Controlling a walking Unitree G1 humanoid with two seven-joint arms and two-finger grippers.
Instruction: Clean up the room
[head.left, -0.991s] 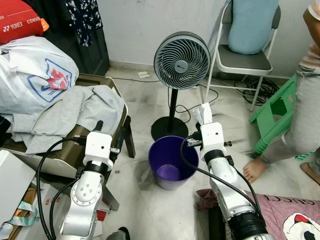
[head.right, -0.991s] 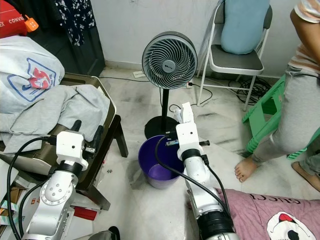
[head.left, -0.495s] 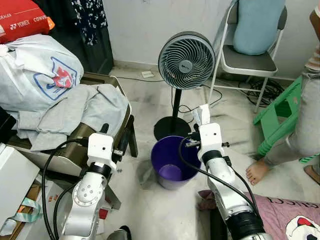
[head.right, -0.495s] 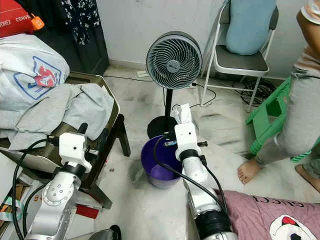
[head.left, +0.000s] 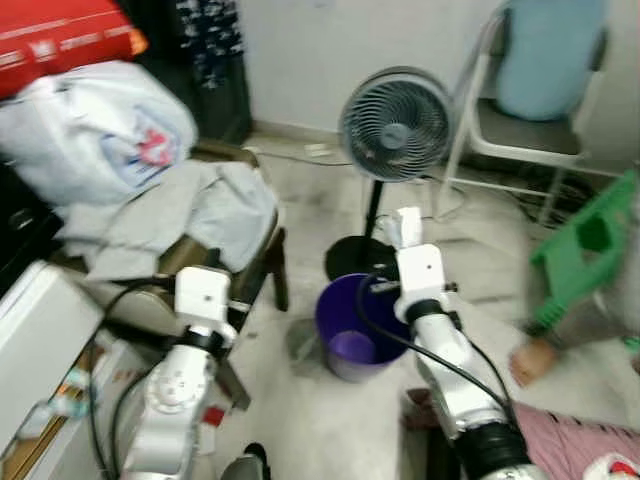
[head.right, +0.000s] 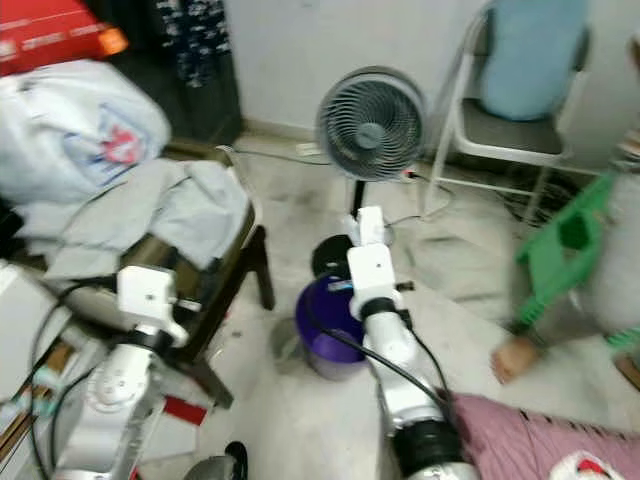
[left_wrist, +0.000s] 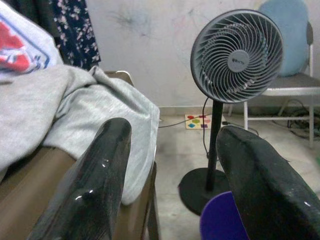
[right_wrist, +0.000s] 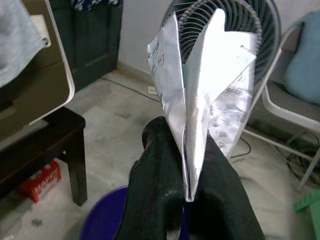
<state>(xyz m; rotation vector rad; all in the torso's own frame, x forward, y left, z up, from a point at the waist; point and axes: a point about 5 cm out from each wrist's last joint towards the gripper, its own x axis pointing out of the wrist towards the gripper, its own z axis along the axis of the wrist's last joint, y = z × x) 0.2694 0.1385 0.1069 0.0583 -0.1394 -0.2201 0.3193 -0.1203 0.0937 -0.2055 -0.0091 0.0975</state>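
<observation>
1. Paper wrapper (right_wrist: 200, 105) sits pinched between the fingers of the right gripper (right_wrist: 187, 165), at frame centre, above the purple bin (head.left: 352, 325).
2. Left gripper (left_wrist: 172, 185) hangs spread wide and empty, beside the grey clothes (head.left: 175, 215) at centre left.
3. Disposal step: next, release over the bin's mouth.

A creased silvery wrapper (right_wrist: 200, 107) is standing upright, pinched, above the open purple bin's (head.left: 352, 325) far rim.
</observation>
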